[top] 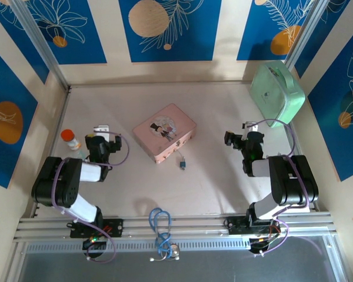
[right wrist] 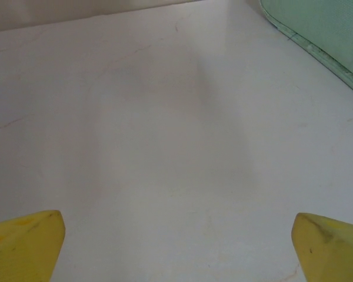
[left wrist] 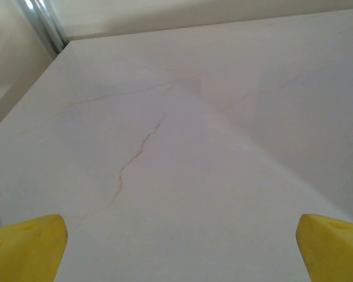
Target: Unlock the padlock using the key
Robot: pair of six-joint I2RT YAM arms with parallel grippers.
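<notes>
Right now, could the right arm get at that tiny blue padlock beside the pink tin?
Probably yes. The padlock lies on the table beside the pink tin, and nothing stands between it and the right pincer, which is open.

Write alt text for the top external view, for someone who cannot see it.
A tiny blue padlock lies on a pale table, just off the near edge of a pink picture tin. The left end effector sits beside an orange-capped bottle, and the right end effector is near a mint-green case at the far right.
</notes>
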